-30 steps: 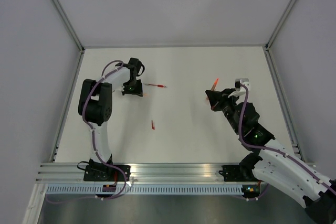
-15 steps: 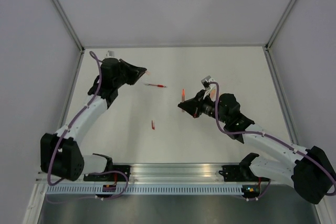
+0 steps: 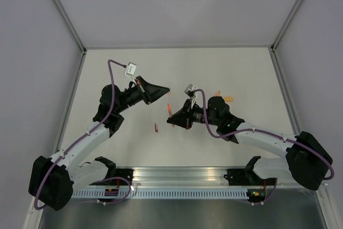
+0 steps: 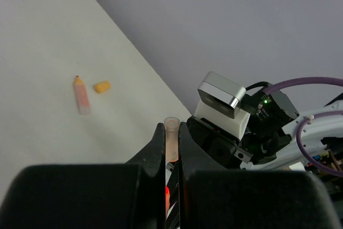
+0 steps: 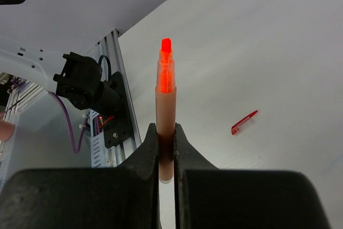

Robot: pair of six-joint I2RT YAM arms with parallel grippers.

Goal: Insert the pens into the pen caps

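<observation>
Left tool [image 3: 163, 89], right tool [image 3: 172, 118] close together; red pen [image 3: 169, 106] between.

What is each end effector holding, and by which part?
Left end effector: a cap, clamped by its lower half, open end sticking out. Right end effector: a pen, gripped near its back end, red tip free.

Left gripper [image 4: 171, 135] and right gripper [image 5: 166, 131] hanging in air, tips facing, only small gap between.
- Pinkish cap [image 4: 171, 126] poking out of left gripper, pen [image 5: 165, 87] poking out of right gripper. Both taking up that gap.
- Wrist camera [image 4: 222, 96] of right arm sitting just ahead-right of left gripper, blocking way.
- Orange pen [image 4: 81, 95] and orange cap [image 4: 102, 86] lying ahead-left of left gripper, near each other. Table [image 4: 37, 36] around them lying open.
- Small red cap [image 5: 244, 123] lying below right gripper, off to its right. Open room all around it.
</observation>
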